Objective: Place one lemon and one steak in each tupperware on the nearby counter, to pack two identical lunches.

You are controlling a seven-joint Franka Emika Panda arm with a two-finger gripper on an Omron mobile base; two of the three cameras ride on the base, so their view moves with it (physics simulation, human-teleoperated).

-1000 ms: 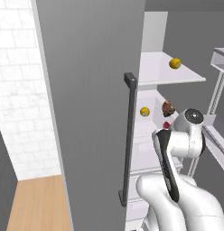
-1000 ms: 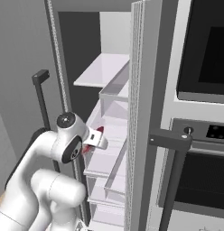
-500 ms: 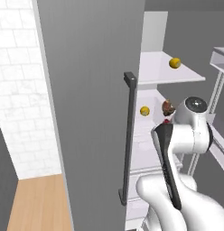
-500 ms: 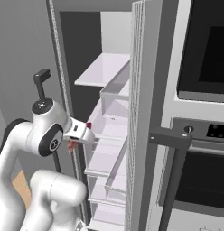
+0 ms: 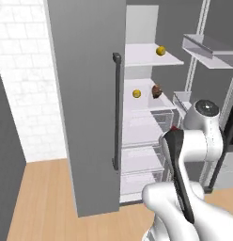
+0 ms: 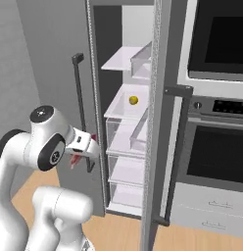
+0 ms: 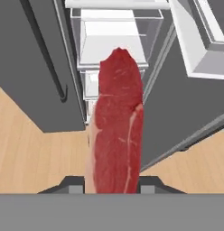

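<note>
In the hand view my gripper (image 7: pixel 113 184) is shut on a red raw steak (image 7: pixel 116 122) that stands up between the fingers, in front of the open fridge. From the right base view the gripper (image 6: pixel 86 147) hangs outside the fridge, by the left door's handle, with a bit of the steak (image 6: pixel 73 160) showing below it. One lemon (image 5: pixel 160 51) lies on the upper fridge shelf. Another lemon (image 5: pixel 136 93) and a second steak (image 5: pixel 157 91) lie on the shelf below. The tupperware and the counter are out of view.
The fridge's left door (image 5: pixel 85 108) stands open with a long dark handle (image 5: pixel 117 110). Clear drawers (image 5: pixel 149 124) fill the lower fridge. The right door's edge (image 6: pixel 155 112) stands beside a wall oven (image 6: pixel 216 157). Wooden floor (image 5: pixel 43 202) lies in front.
The hand has drawn back out of the fridge with the steak and swung left toward the door handle. The whole picture has shifted, so the base has moved.
</note>
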